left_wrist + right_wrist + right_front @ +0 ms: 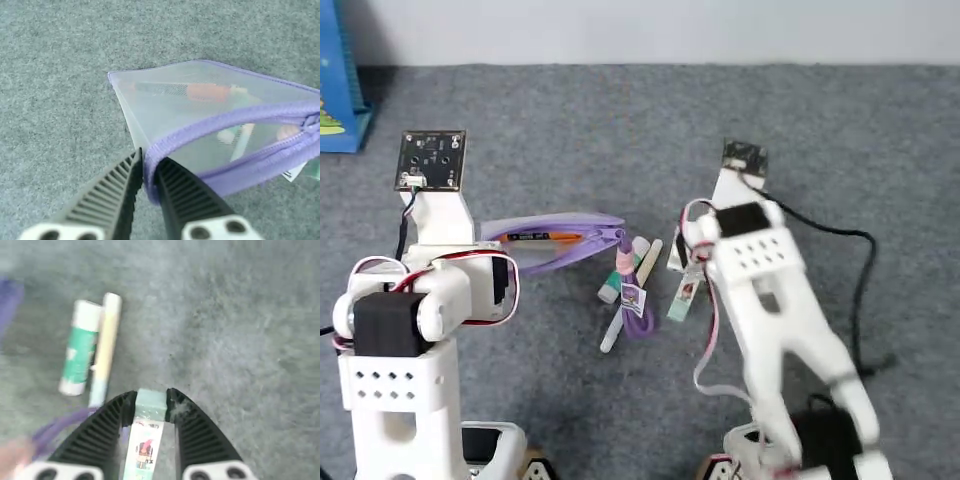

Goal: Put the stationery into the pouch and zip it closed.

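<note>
My left claw (pixel 148 162) is pressed together on the purple zipper edge of the translucent pouch (pixel 200 107), at its end. An orange pen (pixel 207 91) lies inside. My right claw (pixel 151 397) pinches a teal labelled stick (pixel 147 432). On the grey desk (pixel 240 315) nearby, a green glue stick (pixel 79 352) and a cream pen (pixel 106 345) lie touching.

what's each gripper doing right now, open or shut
Left gripper: shut on the edge of the pouch.
Right gripper: shut on a pale green stationery item.

The pouch (pixel 170 102) is clear edged purple, glue stick (pixel 79 354) green-and-white, labelled stick (pixel 146 432) pale green
</note>
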Available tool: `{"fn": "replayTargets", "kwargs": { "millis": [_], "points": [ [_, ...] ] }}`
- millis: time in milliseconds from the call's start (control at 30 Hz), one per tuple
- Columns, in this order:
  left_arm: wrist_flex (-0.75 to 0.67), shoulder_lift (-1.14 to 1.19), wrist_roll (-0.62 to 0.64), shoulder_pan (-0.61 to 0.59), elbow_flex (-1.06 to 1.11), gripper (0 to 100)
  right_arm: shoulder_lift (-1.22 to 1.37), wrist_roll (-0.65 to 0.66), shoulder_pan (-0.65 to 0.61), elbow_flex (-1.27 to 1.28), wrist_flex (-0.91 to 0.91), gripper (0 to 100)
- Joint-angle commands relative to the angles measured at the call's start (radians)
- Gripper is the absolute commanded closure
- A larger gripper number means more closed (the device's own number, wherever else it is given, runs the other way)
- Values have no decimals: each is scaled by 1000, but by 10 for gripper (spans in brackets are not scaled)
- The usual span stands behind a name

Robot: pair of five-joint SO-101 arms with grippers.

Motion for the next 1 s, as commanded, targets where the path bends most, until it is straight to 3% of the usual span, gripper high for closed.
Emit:
{"fn": "replayTargets", "kwargs": {
  "millis": [0, 233, 467, 967],
  "points": [
    [6, 0, 6, -5, -4, 988, -245, 64, 2, -52, 25, 991],
    [6, 0, 6, -5, -4, 988, -539, 124, -117, -51, -15, 991],
    [6, 0, 6, -44, -8, 988, -616, 124, -283, -49, -188, 991],
    [2, 0, 6, -41, -10, 988, -625, 124, -343, 325, -966, 991]
  ]
}}
